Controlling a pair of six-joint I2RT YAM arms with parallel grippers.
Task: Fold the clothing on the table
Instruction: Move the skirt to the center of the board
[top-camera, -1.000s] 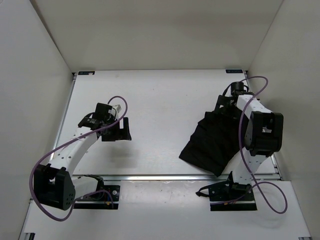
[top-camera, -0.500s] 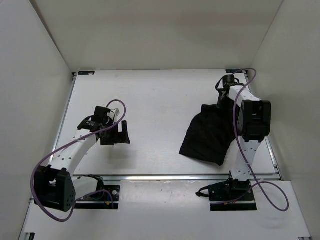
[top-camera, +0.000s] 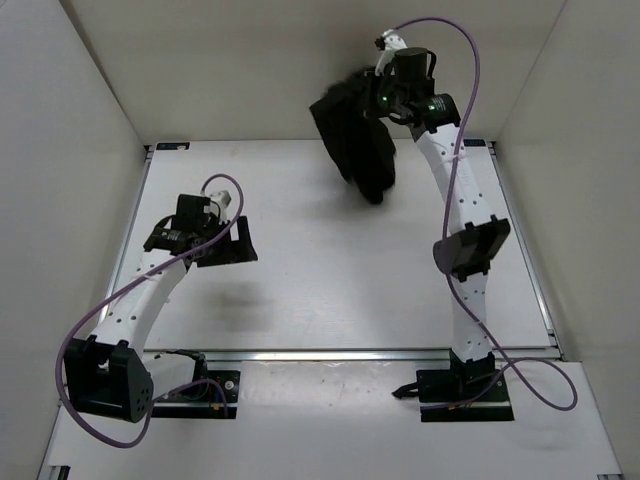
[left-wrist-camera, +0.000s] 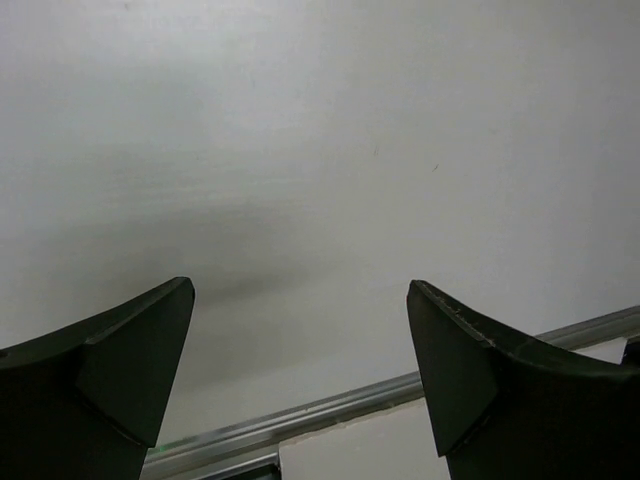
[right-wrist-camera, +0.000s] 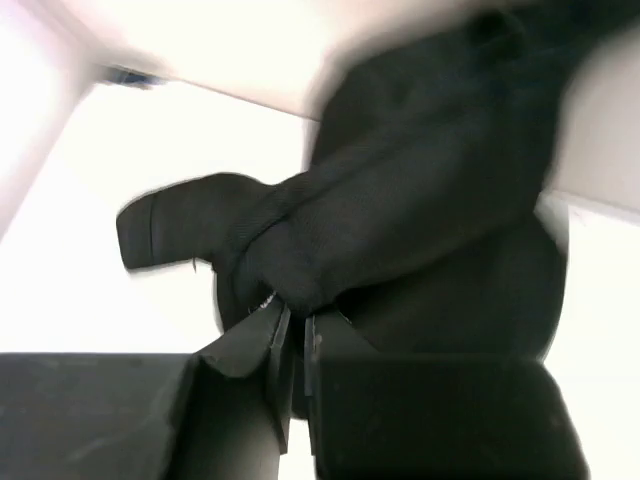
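Holding clothing (top-camera: 355, 135) aloft in right tool (top-camera: 386, 98), upper middle of frame, above the far edge of the table (top-camera: 300, 290).
Clamped shut on a thin fold of black fabric, with the rest dangling bunched below; at left centre, left tool (top-camera: 238, 243) spread wide, gripping nothing, low over the table. Probably best to lower slowly toward mid-table, land the hem first, then draw nearward to spread the pleats flat. Bring left tool to a free corner before folding. Watch for slip from so thin a pinch.
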